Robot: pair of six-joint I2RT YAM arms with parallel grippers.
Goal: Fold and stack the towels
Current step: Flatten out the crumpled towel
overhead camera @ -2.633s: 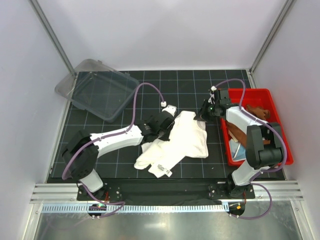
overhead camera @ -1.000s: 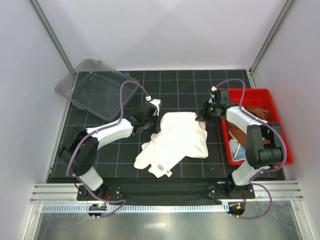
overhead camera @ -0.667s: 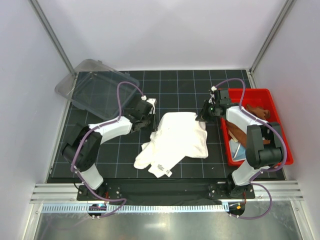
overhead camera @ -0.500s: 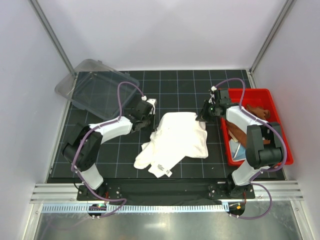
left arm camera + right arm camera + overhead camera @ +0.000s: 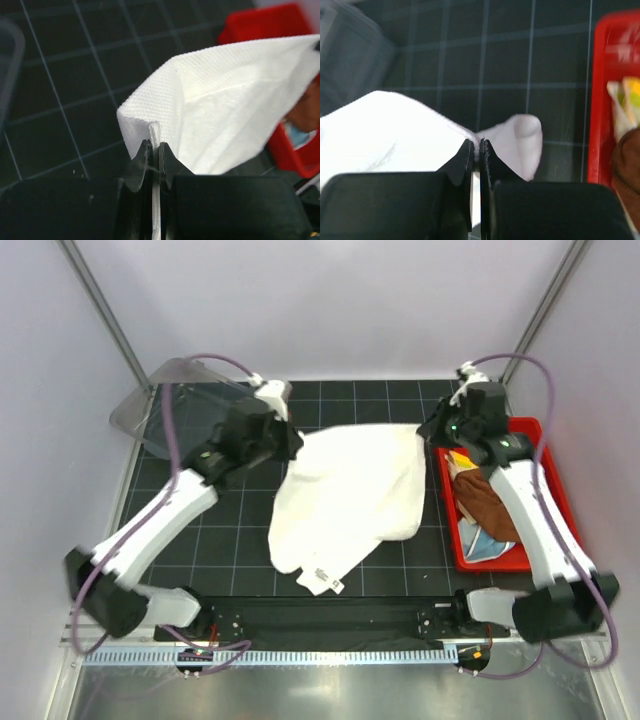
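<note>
Hanging towel: cream-white towel [image 5: 350,495] left of the red bin [image 5: 487,565], far edge held up, near end on the mat.
Left gripper [image 5: 154,147]: clamped on the towel corner farther from the bin.
Right gripper [image 5: 476,145]: clamped on the corner just beside the bin.
Tag [image 5: 322,577]: at the towel's near end, print unreadable.
Bin contents: rust-brown towel [image 5: 490,502], light-blue towel [image 5: 492,543], yellow towel [image 5: 462,458].

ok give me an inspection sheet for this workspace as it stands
surface: black gridded mat, part covered by cloth
job's things: cream-white towel raised by two far corners, near edge on mat; rust-brown towel, yellow towel and light-blue towel in red bin
clutter: clear tray at far left corner
hands: left hand shut on cream-white towel; right hand shut on it too
cables: purple cables loop clear of the cloth
surroundings: white walls; metal corner posts; metal rail along near edge
</note>
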